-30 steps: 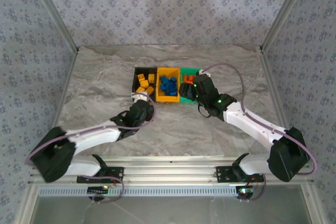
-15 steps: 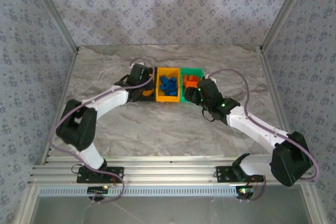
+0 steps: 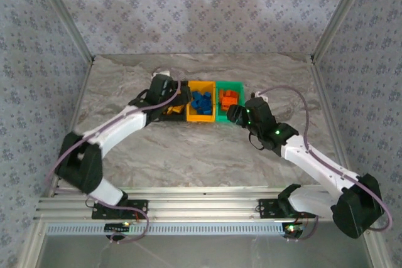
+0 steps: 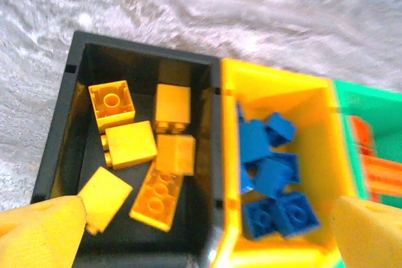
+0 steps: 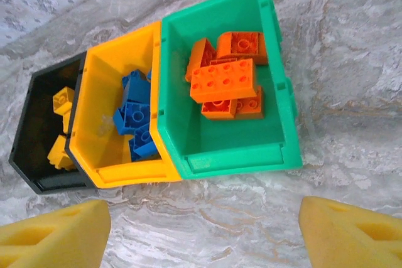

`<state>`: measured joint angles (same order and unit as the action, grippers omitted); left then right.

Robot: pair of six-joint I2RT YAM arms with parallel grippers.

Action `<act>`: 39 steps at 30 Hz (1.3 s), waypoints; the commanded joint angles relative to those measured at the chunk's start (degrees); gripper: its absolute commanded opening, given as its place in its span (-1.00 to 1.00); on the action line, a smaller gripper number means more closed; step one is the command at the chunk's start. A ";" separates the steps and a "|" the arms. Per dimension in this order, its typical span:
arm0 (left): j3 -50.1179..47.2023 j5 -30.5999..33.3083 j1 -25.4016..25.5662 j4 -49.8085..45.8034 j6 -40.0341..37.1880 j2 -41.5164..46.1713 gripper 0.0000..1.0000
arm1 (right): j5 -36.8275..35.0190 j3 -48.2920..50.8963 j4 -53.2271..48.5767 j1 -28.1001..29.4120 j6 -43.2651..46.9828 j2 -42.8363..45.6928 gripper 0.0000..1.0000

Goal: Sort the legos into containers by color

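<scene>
Right gripper had backed off to the near side of the green bin, jaws spread, empty. Left gripper had swung from the near table to above the black bin; its jaws stood wide, nothing between. Likely a yellow drop just made. Yellow bricks lay in black, blue bricks in the yellow-orange bin, red-orange bricks in green. No strays seen, so sorting was probably finished. In the top view the left arm covered most of the black bin. Newest brick: couldn't tell.
</scene>
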<state>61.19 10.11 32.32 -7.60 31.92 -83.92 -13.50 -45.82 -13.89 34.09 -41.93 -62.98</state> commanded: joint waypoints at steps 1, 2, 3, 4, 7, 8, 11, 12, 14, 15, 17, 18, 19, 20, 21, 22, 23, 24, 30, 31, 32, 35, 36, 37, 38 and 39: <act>-5.92 5.21 4.50 5.39 -5.26 11.12 0.99 | -4.76 1.67 1.78 0.00 1.85 3.04 0.73; -8.55 7.69 5.97 7.29 -7.46 14.35 0.99 | -6.92 1.99 1.48 0.24 1.29 3.57 0.94; -11.64 9.63 6.96 9.02 -9.62 17.45 0.99 | -9.74 2.55 0.95 0.57 0.42 4.01 1.00; -14.31 10.78 7.32 10.54 -10.77 20.10 0.99 | -12.02 3.07 0.68 0.92 -0.40 4.46 1.00; -23.07 14.55 7.02 16.36 -12.56 27.67 0.99 | -16.10 4.32 -0.56 1.06 -1.10 5.85 1.00; -25.79 17.52 6.89 17.72 -13.25 29.48 0.99 | -17.31 4.70 -1.07 1.11 -1.10 6.33 1.00; -29.11 24.81 3.31 14.47 -12.75 33.46 0.99 | -17.68 5.26 -2.22 0.10 -0.78 6.99 1.00; -30.04 24.65 0.46 13.85 -12.93 34.21 0.99 | -17.85 5.20 -2.48 -0.43 -0.16 6.99 1.00; -31.72 26.73 -4.45 14.46 -13.51 34.40 0.99 | -18.85 5.63 -1.98 -1.01 0.85 7.07 1.00; -32.29 26.92 -7.51 15.13 -14.37 33.75 0.99 | -18.82 6.08 -1.03 -1.27 2.34 7.13 1.00; -32.97 27.10 -13.06 17.28 -17.21 30.54 0.99 | -19.27 6.44 -0.49 -1.64 4.38 7.21 1.00; -32.76 28.61 -15.96 17.31 -16.72 27.92 0.99 | -19.63 6.81 0.02 -1.87 5.34 7.20 1.00; -32.65 29.70 -18.48 17.75 -15.97 25.39 0.99 | -19.80 7.10 0.62 -2.07 7.29 7.09 1.00; -32.37 29.88 -21.11 18.36 -15.31 22.35 0.99 | -20.25 7.45 0.98 -2.22 8.38 7.13 1.00; -32.12 29.46 -22.83 19.90 -16.49 19.39 0.99 | -20.82 7.69 0.99 -2.37 8.53 7.20 1.00; -32.10 29.52 -23.68 22.13 -18.44 16.96 0.99 | -21.13 7.78 0.91 -2.51 8.67 7.31 1.00; -32.03 28.72 -24.45 25.31 -21.16 14.14 0.99 | -21.36 8.02 0.97 -2.76 8.75 7.49 1.00; -31.27 27.25 -24.97 26.86 -23.93 11.69 0.99 | -21.45 8.31 0.89 -2.86 8.96 7.72 1.00; -34.52 20.63 -26.63 40.99 -30.29 4.46 0.99 | -21.53 11.29 1.26 -3.46 10.12 10.95 1.00; -35.12 19.30 -27.00 42.46 -29.80 3.87 1.00 | -21.65 11.94 1.49 -3.61 10.04 11.57 1.00; -35.56 18.66 -27.04 44.73 -30.13 3.11 0.99 | -21.88 12.54 1.79 -3.86 9.95 12.41 1.00; -36.79 14.03 -27.11 48.14 -30.54 2.07 0.99 | -23.24 13.78 1.17 -4.67 8.07 14.00 1.00; -38.30 13.12 -27.12 51.56 -30.56 1.48 1.00 | -23.69 14.04 0.83 -5.03 7.09 14.36 1.00; -39.63 12.63 -27.13 54.78 -30.60 0.70 0.99 | -23.92 14.34 0.76 -5.29 6.72 14.58 1.00; -40.65 11.53 -27.12 58.11 -31.07 -0.47 0.99 | -24.06 14.58 0.79 -5.56 6.63 14.72 1.00; -40.53 11.00 -27.13 58.90 -31.26 -1.02 0.99 | -24.13 14.88 1.16 -5.81 6.86 14.73 1.00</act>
<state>22.26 25.58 5.45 40.86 2.37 -82.94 -34.65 -31.99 -12.99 28.97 -33.80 -49.12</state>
